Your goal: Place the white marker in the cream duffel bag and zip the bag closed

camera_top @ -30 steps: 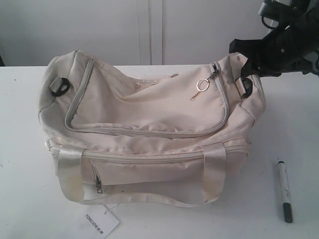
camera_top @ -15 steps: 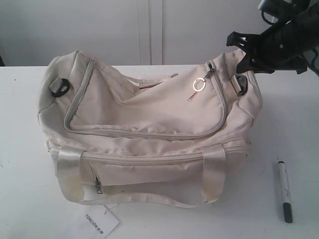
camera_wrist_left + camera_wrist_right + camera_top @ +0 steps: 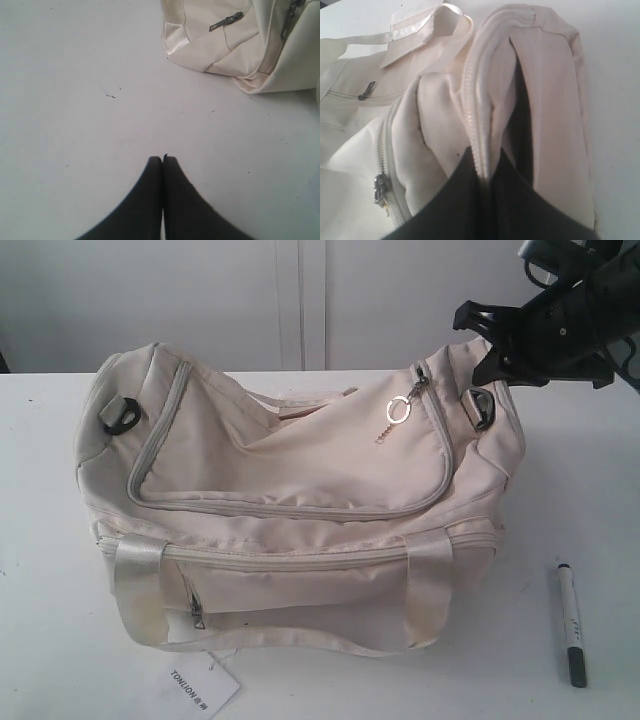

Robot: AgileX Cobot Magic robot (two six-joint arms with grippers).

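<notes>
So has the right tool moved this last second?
Yes. The right tool rose slightly, away from the unmoved white marker, shut on an edge of the cream duffel bag.

We look across a white table (image 3: 40,640) that fills the near ground from left to right, its matte top marked by a few small dark specks (image 3: 111,95). Beyond its far edge we see a pale grey-white wall (image 3: 150,300), plain and smooth, broken near the middle by a narrow vertical strip (image 3: 300,300) between two thin seams. At the far left a small dark shape (image 3: 2,362) sits just above the table line; we cannot tell what it is. The light is soft and even, and shadows on the table are faint.
</notes>
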